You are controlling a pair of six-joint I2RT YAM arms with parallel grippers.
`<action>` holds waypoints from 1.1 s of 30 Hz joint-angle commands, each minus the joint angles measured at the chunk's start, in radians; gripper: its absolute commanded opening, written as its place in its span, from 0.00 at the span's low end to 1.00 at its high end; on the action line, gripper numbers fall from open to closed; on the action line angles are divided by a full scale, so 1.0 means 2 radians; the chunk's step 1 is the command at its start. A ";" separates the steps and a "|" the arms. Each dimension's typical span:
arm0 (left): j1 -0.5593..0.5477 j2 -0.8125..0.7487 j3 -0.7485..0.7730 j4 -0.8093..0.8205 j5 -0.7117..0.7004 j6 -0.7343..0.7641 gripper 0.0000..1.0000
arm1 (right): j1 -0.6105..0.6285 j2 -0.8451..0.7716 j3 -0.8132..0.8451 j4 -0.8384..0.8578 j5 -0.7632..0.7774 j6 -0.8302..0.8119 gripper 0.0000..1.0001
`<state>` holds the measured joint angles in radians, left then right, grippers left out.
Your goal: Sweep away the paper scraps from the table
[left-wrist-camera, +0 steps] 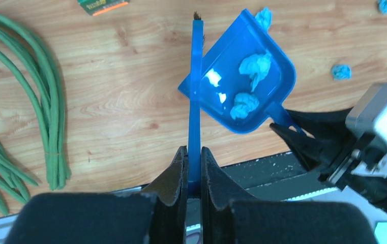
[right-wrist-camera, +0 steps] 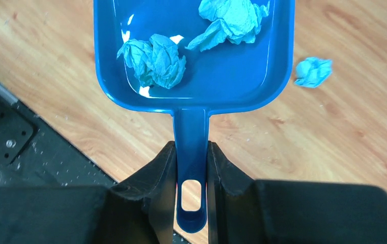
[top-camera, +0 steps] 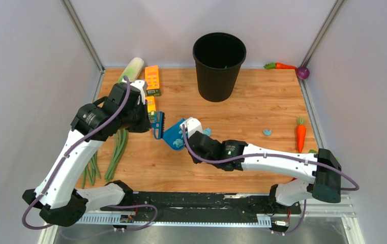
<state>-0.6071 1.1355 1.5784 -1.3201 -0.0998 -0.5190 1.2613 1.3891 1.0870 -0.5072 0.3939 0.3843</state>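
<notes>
My left gripper [left-wrist-camera: 193, 152] is shut on the handle of the blue hand brush [left-wrist-camera: 196, 91], which stands edge-on just left of the blue dustpan [left-wrist-camera: 277, 66]. My right gripper [right-wrist-camera: 191, 147] is shut on the dustpan's handle [right-wrist-camera: 191, 127]. Two light-blue paper scraps [right-wrist-camera: 155, 58] [right-wrist-camera: 232, 18] lie inside the pan [right-wrist-camera: 221, 81]. One loose scrap [right-wrist-camera: 313, 71] lies on the table [top-camera: 262, 101] beside the pan's right wall. In the top view the brush [top-camera: 157, 125] meets the pan [top-camera: 172, 133]; loose scraps [top-camera: 207, 131] [top-camera: 267, 132] lie to its right.
A black bin [top-camera: 219, 66] stands at the back centre. Green beans [top-camera: 117, 150] lie at the left. An orange box [top-camera: 152, 79] and a pale green vegetable [top-camera: 132, 68] are at the back left. A carrot [top-camera: 301, 134] lies at the right edge.
</notes>
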 commanded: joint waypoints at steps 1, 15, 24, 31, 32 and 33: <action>-0.001 -0.014 0.034 -0.007 -0.038 -0.017 0.00 | -0.048 -0.003 0.041 -0.010 -0.017 -0.020 0.00; -0.002 -0.056 0.010 -0.013 -0.082 -0.046 0.00 | -0.177 0.043 0.159 -0.064 -0.021 -0.085 0.00; -0.001 -0.080 -0.054 0.023 -0.051 -0.059 0.00 | -0.233 0.095 0.276 -0.107 -0.011 -0.115 0.00; -0.001 -0.086 -0.070 0.026 -0.048 -0.052 0.00 | -0.264 0.131 0.352 -0.130 -0.010 -0.122 0.00; -0.001 -0.086 -0.070 0.026 -0.048 -0.052 0.00 | -0.268 0.135 0.361 -0.131 -0.013 -0.121 0.00; -0.002 -0.086 -0.072 0.026 -0.047 -0.051 0.00 | -0.270 0.141 0.368 -0.131 -0.016 -0.120 0.00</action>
<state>-0.6071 0.9798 1.4376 -1.2976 -0.2031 -0.6159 0.7437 1.6417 1.7416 -0.7464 0.3641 0.1650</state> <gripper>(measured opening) 0.120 0.254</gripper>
